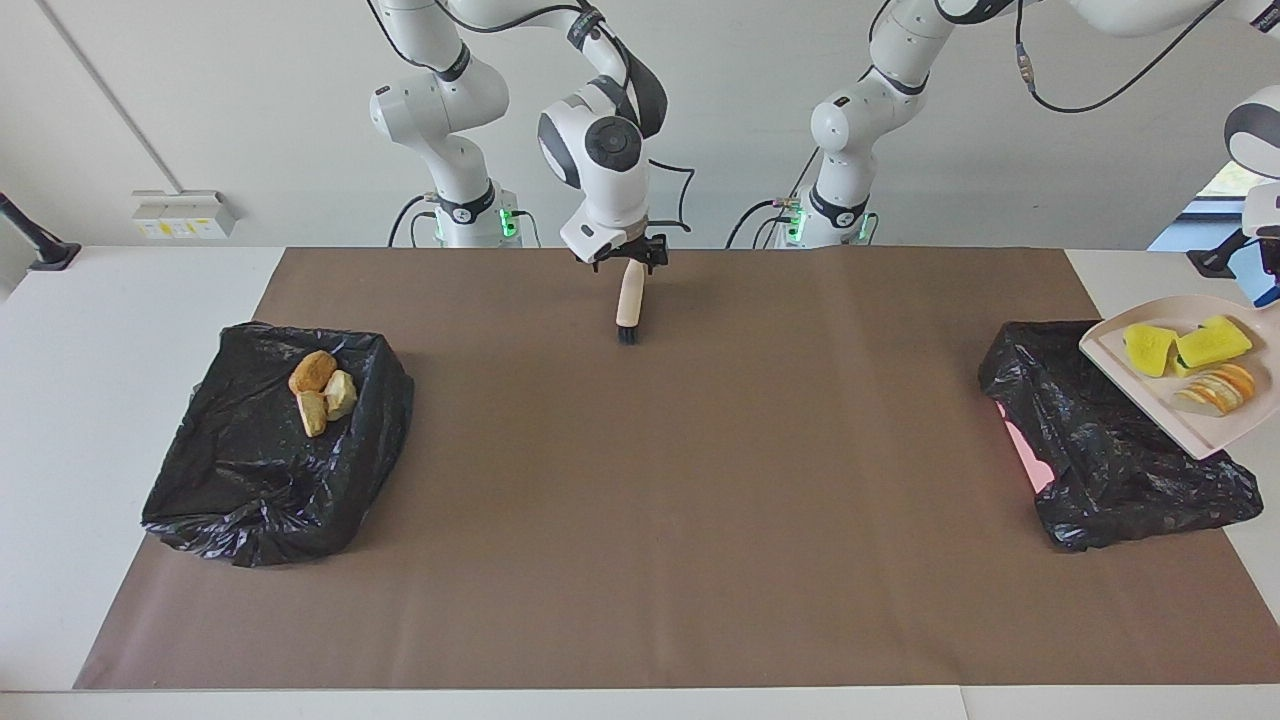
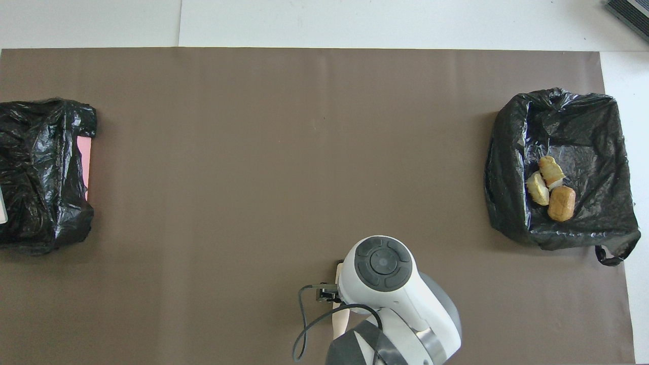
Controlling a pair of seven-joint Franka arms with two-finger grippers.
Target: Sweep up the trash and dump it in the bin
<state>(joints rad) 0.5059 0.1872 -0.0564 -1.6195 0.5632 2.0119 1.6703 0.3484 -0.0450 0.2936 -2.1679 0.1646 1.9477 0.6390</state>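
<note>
Right gripper (image 1: 628, 262) at robots' edge of brown mat (image 1: 660, 480), straight above flat-lying brush (image 1: 628, 312); brush blocks descent directly beneath it. Mat around brush bare on every side: wide lane runs out from gripper toward both table ends. Lane toward right arm's end stopped by black bag (image 1: 275, 450) with bread pieces (image 1: 322, 392) on top. Toward left arm's end, second black bag (image 1: 1110, 440) bars way, loaded dustpan (image 1: 1185, 375) hanging over its outer edge.

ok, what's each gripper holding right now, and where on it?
Left gripper holds the dustpan by its handle end, cut off at the frame edge, above the bin. Right gripper sits above the brush handle; grip cannot be told.
</note>
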